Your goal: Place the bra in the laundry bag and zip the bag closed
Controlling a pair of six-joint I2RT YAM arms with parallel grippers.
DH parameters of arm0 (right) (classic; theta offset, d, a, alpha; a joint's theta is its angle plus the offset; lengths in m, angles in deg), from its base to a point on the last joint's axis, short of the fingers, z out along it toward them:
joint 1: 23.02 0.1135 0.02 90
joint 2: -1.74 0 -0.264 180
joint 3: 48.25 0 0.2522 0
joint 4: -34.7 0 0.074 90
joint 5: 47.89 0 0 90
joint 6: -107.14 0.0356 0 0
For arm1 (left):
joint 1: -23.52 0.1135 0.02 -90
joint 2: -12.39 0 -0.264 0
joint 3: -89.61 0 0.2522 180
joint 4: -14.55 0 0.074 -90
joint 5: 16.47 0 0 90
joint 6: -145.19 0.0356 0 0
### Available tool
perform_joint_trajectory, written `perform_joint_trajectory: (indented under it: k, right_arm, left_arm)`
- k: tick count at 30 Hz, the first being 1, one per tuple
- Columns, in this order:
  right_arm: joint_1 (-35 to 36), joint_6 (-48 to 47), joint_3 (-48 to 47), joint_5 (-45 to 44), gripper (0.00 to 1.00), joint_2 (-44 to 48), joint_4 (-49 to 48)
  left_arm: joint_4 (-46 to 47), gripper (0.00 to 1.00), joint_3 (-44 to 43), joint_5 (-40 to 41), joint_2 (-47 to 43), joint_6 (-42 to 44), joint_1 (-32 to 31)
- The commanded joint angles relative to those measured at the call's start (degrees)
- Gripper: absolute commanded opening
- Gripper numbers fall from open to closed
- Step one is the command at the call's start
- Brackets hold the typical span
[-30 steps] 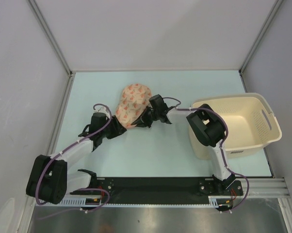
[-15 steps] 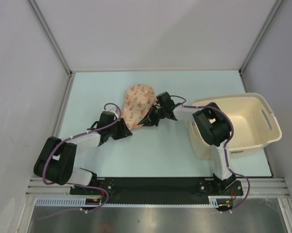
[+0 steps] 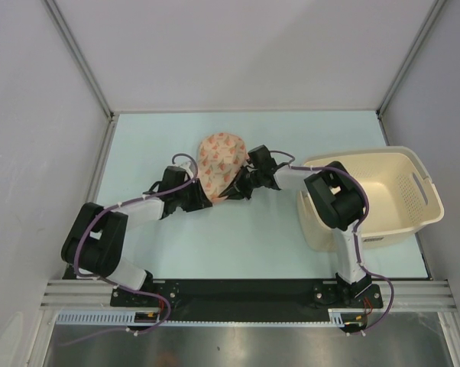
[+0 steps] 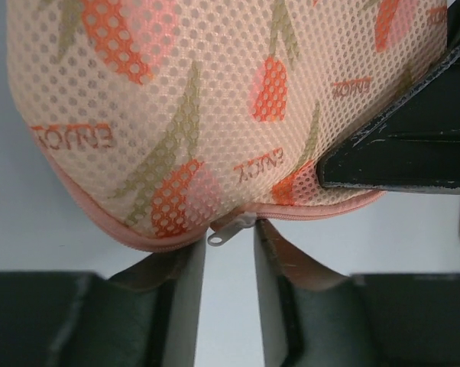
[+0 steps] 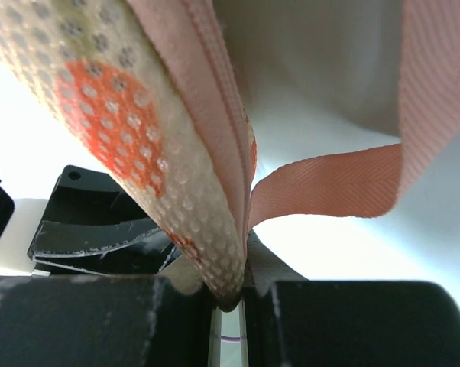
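- Top external view: the laundry bag (image 3: 219, 159) lies on the pale green table (image 3: 291, 245), left of the middle, with its patterned side up. Its near end shows between the two grippers.
- In this view the left gripper (image 3: 205, 200) is at the bag's near left edge and the right gripper (image 3: 231, 189) at its near right edge. Both pairs of fingers can be made out from above.
- The cream basket (image 3: 404, 193) stands at the table's right side, well apart from the bag. The right arm's elbow covers its left wall.
- Left wrist view: the left fingers (image 4: 186, 306) stand apart with a plain gap between them. The small metal zip pull (image 4: 227, 232) hangs off the bag's edge just above that gap, and nothing is pinched.
- In the same view a black bar (image 4: 398, 145), cut off at the right edge, covers the bag's lower right corner.
- Right wrist view: the right fingers (image 5: 100, 321) are pressed together on the bag's seam, whose edge drops into the narrow slot between them.
- A peach ribbon loop (image 5: 329, 191) curves away from that seam. Beyond it the picture is washed out and blurred.
- The mesh cover hides the bag's inside, so the bra cannot be seen.
- The zip runs out of sight at both ends, so I cannot tell whether it is closed all the way round.
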Motion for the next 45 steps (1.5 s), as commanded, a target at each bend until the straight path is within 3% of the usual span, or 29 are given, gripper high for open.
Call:
perform_joint_trajectory:
  k: [1,2,6,14,20,28,29,32,33,36,40,42,45]
  right_arm:
    - [0.26,-1.42,0.67,2.79,0.05,4.03,0.31]
    - [0.26,-1.68,0.67,2.7,0.05,4.12,0.66]
    - [0.08,-3.79,1.02,2.79,0.04,4.29,1.97]
    - [-2.55,-17.14,-1.7,-1.16,0.01,4.12,13.91]
    - [-3.52,-30.92,-9.61,-6.95,0.01,2.18,25.96]
    - [-3.52,-37.81,-18.65,-8.55,0.03,-1.94,31.51]
    - [-3.35,-37.98,-19.8,-8.46,0.06,-2.56,31.6]
    - [-2.99,-37.63,-25.16,-8.46,0.27,-5.11,34.13]
    - [-2.82,-37.55,-26.56,-8.55,0.42,-5.72,35.45]
    - [-2.64,-35.62,-27.38,-9.61,0.62,-4.24,38.01]
    - [-2.64,-28.25,-16.59,-6.89,0.77,4.35,31.09]
    - [-2.47,-22.47,-9.29,-4.17,0.81,6.3,22.22]
    - [-1.06,-20.06,-7.94,-2.58,0.8,5.62,18.15]
  left_arm:
    - [-0.11,0.28,-4.13,0.56,1.15,2.52,-0.34]
    - [-0.55,0.19,-4.49,1.35,1.41,2.7,-0.34]
    - [-3.6,0.0,-5.2,3.98,1.15,3.49,-0.34]
    - [-20.31,0.0,-6.17,18.05,0.8,0.34,0.63]
    - [-20.06,0.0,-0.19,15.95,-7.02,-1.95,0.98]
    - [-18.32,0.0,3.15,7.96,-16.15,-3.71,-2.79]
    - [-17.17,0.0,2.89,6.64,-16.51,-4.32,-4.45]
    - [-11.64,0.0,2.63,1.37,-16.43,-9.41,-6.31]
    - [-10.06,0.0,2.37,0.31,-15.91,-10.82,-6.49]
    - [-7.85,0.0,-0.35,-0.75,-13.62,-14.43,-7.02]
    - [-8.37,0.0,-5.27,-1.01,-9.23,-14.96,-7.1]
    - [-8.37,0.0,-6.6,-1.89,-7.03,-14.53,-7.37]
    - [-8.02,0.0,-7.48,-2.25,-6.5,-14.44,-7.9]
